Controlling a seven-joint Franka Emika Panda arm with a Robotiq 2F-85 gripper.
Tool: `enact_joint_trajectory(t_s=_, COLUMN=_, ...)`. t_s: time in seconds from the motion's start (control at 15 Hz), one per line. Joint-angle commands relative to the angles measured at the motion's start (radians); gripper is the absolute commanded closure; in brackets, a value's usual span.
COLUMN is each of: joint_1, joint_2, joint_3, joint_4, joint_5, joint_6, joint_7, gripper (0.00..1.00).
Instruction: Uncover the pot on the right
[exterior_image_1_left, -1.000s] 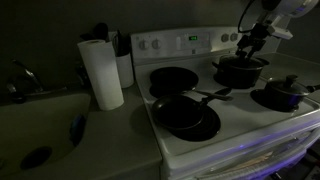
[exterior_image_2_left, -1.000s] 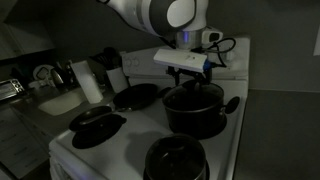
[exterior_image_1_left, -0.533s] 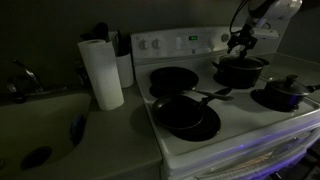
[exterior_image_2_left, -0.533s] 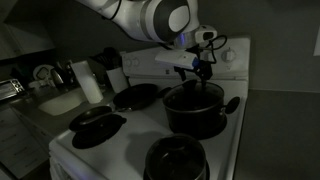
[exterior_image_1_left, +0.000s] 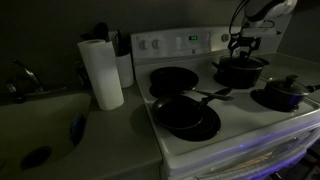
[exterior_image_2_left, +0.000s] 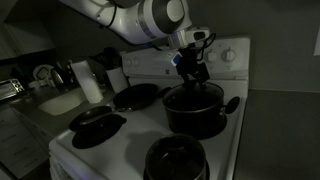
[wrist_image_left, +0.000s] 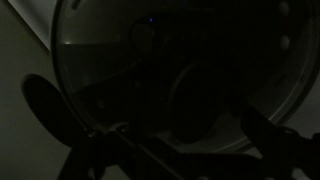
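Note:
The wide black pot (exterior_image_1_left: 240, 72) stands on the back right burner and also shows in an exterior view (exterior_image_2_left: 195, 112). Its large round lid (wrist_image_left: 200, 60) fills the wrist view and seems to lie on the pot. The picture is too dark to make out the knob. My gripper (exterior_image_1_left: 243, 45) hangs just above the pot's middle, fingers pointing down, as an exterior view (exterior_image_2_left: 193, 72) also shows. In the wrist view the fingers (wrist_image_left: 185, 150) stand wide apart over the lid, open and empty.
A smaller bluish lidded pot (exterior_image_1_left: 283, 95) (exterior_image_2_left: 175, 160) sits on the front burner beside the wide pot. Two long-handled frying pans (exterior_image_1_left: 187, 115) (exterior_image_1_left: 174, 78) fill the other burners. The control panel (exterior_image_1_left: 185, 43) rises behind, and a paper towel roll (exterior_image_1_left: 101, 72) and sink (exterior_image_1_left: 40, 130) are beside the stove.
The wrist has turned, so the gripper now points straight down over the pot's middle. The pot and lid have not moved.

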Motion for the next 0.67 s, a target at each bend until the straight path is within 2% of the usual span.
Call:
enact_joint_trajectory(t_s=0.0, joint_1=-0.021, joint_2=0.001, joint_3=0.026, joint_4=0.03, joint_5=0.056, joint_6=-0.178, joint_7=-0.007, gripper=0.0)
enact_joint_trajectory(t_s=0.2, joint_1=-0.022, joint_2=0.004, joint_3=0.03, joint_4=0.049, joint_5=0.086, joint_6=-0.251, joint_7=-0.005, gripper=0.0)
enact_joint_trajectory(t_s=0.6, joint_1=-0.03, joint_2=0.012, joint_3=0.022, joint_4=0.057, joint_5=0.083, joint_6=-0.217, joint_7=-0.003, gripper=0.0)
